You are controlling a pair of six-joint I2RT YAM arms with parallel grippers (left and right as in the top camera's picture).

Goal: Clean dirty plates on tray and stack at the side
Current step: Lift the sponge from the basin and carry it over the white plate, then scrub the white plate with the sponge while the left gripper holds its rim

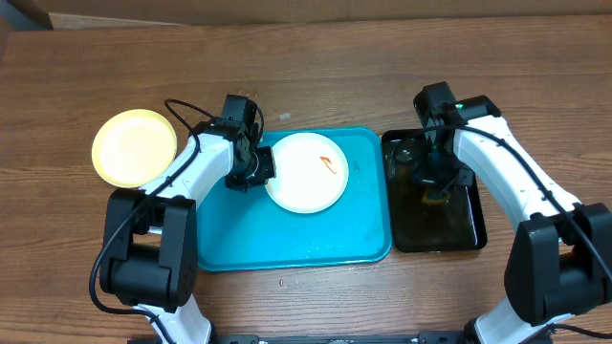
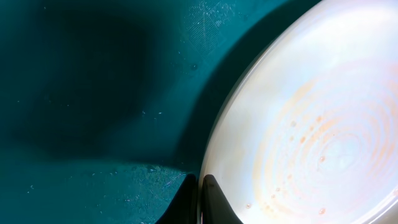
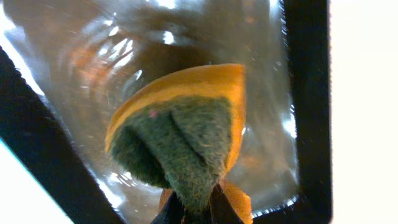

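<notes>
A white dirty plate (image 1: pixel 306 172) with an orange-red smear (image 1: pixel 328 162) lies on the turquoise tray (image 1: pixel 287 244). My left gripper (image 1: pixel 256 170) is shut on its left rim. In the left wrist view the two dark fingers pinch the plate (image 2: pixel 311 124) edge at the gripper (image 2: pixel 200 190), above the tray floor (image 2: pixel 93 93), and faint orange rings show on the plate. A pale yellow plate (image 1: pixel 134 146) rests on the table left of the tray. My right gripper (image 1: pixel 435 183) is shut on an orange-and-green sponge (image 3: pixel 180 124) over the black tub (image 1: pixel 469 229).
The black tub (image 3: pixel 305 93) holds murky water and sits right against the tray's right side. Both arm bases stand at the table's near edge. Bare wooden tabletop (image 1: pixel 316 76) stretches behind the tray.
</notes>
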